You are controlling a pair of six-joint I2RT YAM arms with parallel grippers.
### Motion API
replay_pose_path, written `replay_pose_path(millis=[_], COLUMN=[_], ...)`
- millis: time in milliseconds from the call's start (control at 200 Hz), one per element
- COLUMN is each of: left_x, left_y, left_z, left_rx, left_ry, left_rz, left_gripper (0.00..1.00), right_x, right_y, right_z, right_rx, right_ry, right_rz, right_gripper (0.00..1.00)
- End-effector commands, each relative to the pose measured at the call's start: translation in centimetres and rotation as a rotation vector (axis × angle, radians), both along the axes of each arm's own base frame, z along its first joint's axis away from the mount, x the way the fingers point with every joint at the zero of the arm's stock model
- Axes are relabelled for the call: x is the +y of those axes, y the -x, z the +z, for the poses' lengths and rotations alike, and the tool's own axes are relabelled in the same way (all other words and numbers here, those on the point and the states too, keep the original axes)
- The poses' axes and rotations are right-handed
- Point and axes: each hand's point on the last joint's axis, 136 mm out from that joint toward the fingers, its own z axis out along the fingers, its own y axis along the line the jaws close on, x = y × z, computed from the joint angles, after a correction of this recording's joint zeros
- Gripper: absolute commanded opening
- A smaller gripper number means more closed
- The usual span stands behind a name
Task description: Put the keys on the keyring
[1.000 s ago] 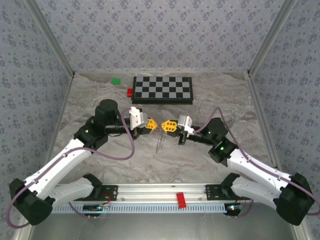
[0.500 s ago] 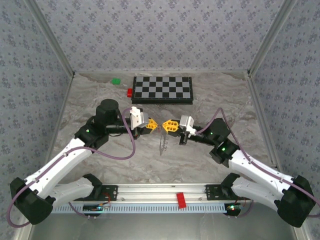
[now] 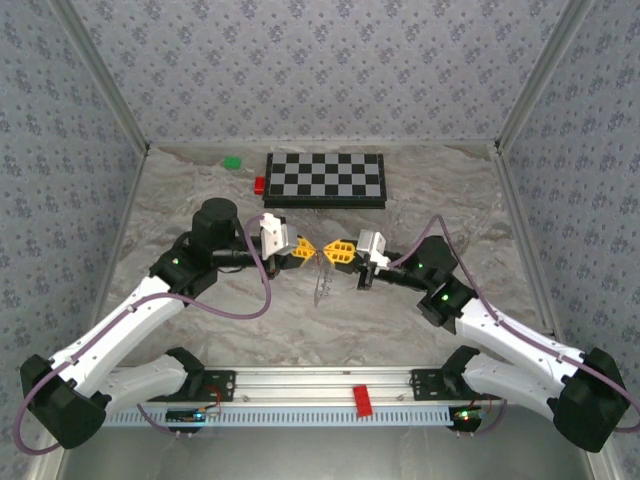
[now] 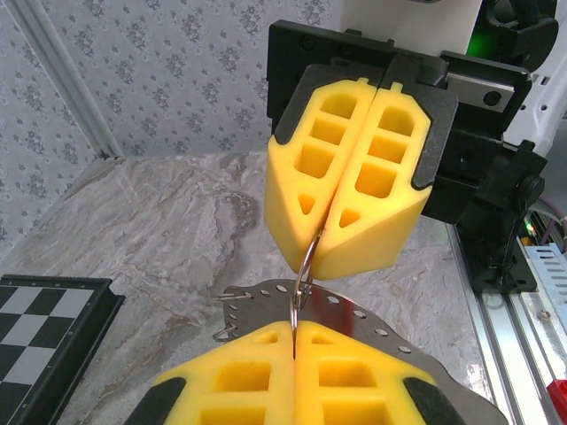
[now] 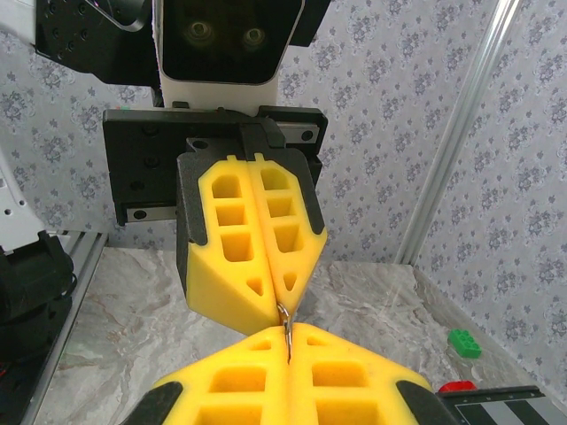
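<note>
Keyring (image 4: pixel 306 266): thin metal wire loop, held off the table at mid-workspace, between the two grippers where they meet tip to tip.

Grip: right gripper (image 4: pixel 319 235) has its yellow foam fingers pressed together on the wire. Left gripper (image 4: pixel 295 329) is likewise pressed together, its seam meeting the loop's lower end. Whether it truly pinches the wire there we cannot tell.

Attached: flat grey perforated piece (image 4: pixel 354 314), just beside the left fingertips (a key or a fob, we cannot say).

Handling, as we judge it: very light, springy rather than floppy at this short span, smooth enough to slide or twist in foam. We would take hold on the wire itself, close to the fingertips, and keep the pull gentle so that the loop does not spring out.

Surface: marbled grey table (image 3: pixel 400 320), flat and bare beneath the grippers.

Room: chessboard (image 3: pixel 325 180) at the far side, with red block (image 3: pixel 259 184) touching its left end and green block (image 3: pixel 232 161) near; all well apart from the work. Patterned walls enclose three sides.
</note>
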Motion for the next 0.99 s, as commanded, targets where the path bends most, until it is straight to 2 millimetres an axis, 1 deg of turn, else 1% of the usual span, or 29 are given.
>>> replay_pose_path(millis=[0,150,445,990], left_x=[0.02,-0.01,0.02,-0.01], left_y=[0.51,0.47,0.56,1.02], left_z=[1.44,1.35,1.51,1.57], left_rx=[-0.025,-0.025,-0.026,-0.019], left_ry=[0.031,0.030,0.034,0.038], left_rz=[-0.027,-0.027,-0.029,-0.053], left_gripper=[0.00,0.00,0.00,0.00], right_x=[-0.39,-0.76,-0.19,-0.13], right_y=[0.32,0.28,0.13,0.06], right_z=[1.97,2.17,1.62,1.31], right_rx=[-0.059,-0.067,-0.048,-0.044], right_ry=[-0.046,-0.052,-0.040,-0.031], right_rz=[-0.010,-0.026,-0.005,-0.003], right_gripper=[0.00,0.00,0.00,0.00])
